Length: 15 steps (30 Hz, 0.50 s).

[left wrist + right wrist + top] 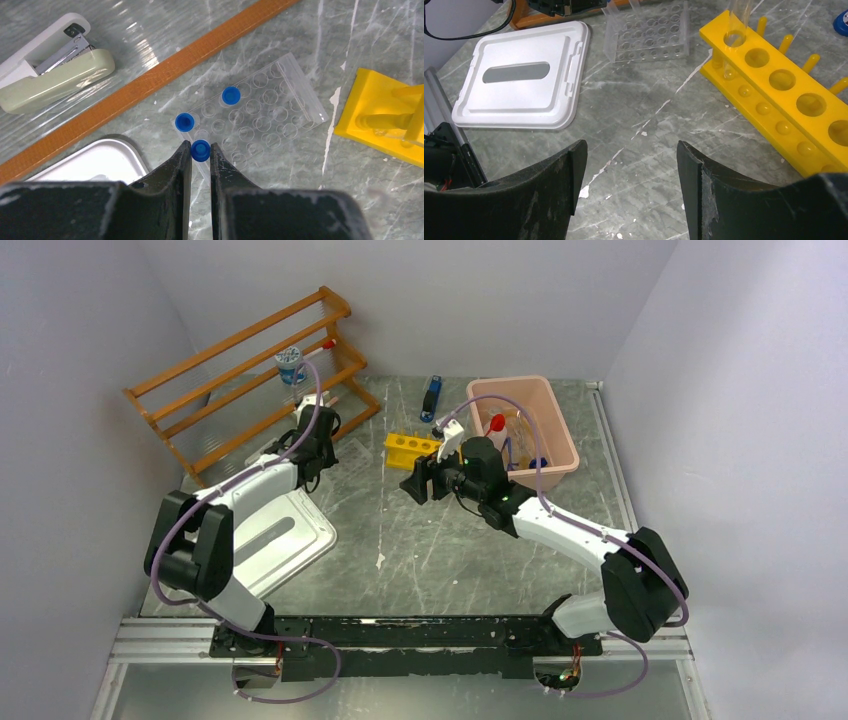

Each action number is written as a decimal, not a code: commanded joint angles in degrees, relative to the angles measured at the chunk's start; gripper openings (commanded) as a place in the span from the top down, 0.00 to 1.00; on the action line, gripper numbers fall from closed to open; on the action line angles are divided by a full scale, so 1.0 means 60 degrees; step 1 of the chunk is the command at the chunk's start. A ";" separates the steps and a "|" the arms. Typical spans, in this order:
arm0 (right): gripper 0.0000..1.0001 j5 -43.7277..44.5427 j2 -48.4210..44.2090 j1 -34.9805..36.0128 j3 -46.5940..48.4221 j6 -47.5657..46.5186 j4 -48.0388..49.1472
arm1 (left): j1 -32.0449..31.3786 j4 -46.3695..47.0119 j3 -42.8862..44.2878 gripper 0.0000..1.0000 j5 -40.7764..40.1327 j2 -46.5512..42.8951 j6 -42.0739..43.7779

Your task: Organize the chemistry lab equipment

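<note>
Blue-capped tube (200,151) seemingly pinched by left tool (200,146), wrist view only; right tool (630,150) open.

Grey tabletop (649,125) marbled with white veins; yellow rack (784,95); transparent well plate (260,115); blue-capped clear tubes (230,95); white lid (519,75); pale-green-and-white stapler (50,75); orange-brown wooden shelf (240,370); pink bin (562,430); red-capped clear bottle (497,425); black left gripper (200,145).

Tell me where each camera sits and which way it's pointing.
Top external: above and behind the bases, looking down on the table; the left arm and right arm show.
Left wrist: looks down at a slant at the clear rack; left gripper shut on a blue-capped tube.
Right wrist: low, looks across at the yellow rack and white lid; right gripper open.
Shared: both wrist views show the clear rack and yellow rack.
</note>
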 commanded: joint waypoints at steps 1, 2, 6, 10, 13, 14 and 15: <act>0.31 0.0040 0.0110 -0.0009 0.0141 0.0022 0.0145 | 0.0132 -0.0077 0.0155 0.85 -0.0022 0.0328 -0.0193; 0.31 0.0040 0.0125 -0.0017 0.0159 0.0011 0.0137 | 0.0151 -0.0080 0.0162 0.85 0.0009 0.0360 -0.0211; 0.31 0.0048 0.0191 -0.0018 0.0220 -0.0031 0.0130 | 0.0210 -0.0001 0.0113 0.82 0.0090 0.0450 -0.0299; 0.31 0.0041 0.0294 -0.0018 0.0298 -0.0042 0.0130 | 0.0278 -0.0006 0.0096 0.81 0.0107 0.0499 -0.0366; 0.31 -0.0007 0.0376 -0.0015 0.0388 -0.0042 0.0130 | 0.0329 0.0020 0.0092 0.77 0.0151 0.0518 -0.0374; 0.31 -0.0010 0.0403 -0.0021 0.0408 -0.0053 0.0144 | 0.0344 0.0042 0.0077 0.75 0.0164 0.0510 -0.0374; 0.31 -0.0005 0.0436 -0.0019 0.0432 -0.0064 0.0144 | 0.0353 0.0043 0.0076 0.73 0.0197 0.0515 -0.0385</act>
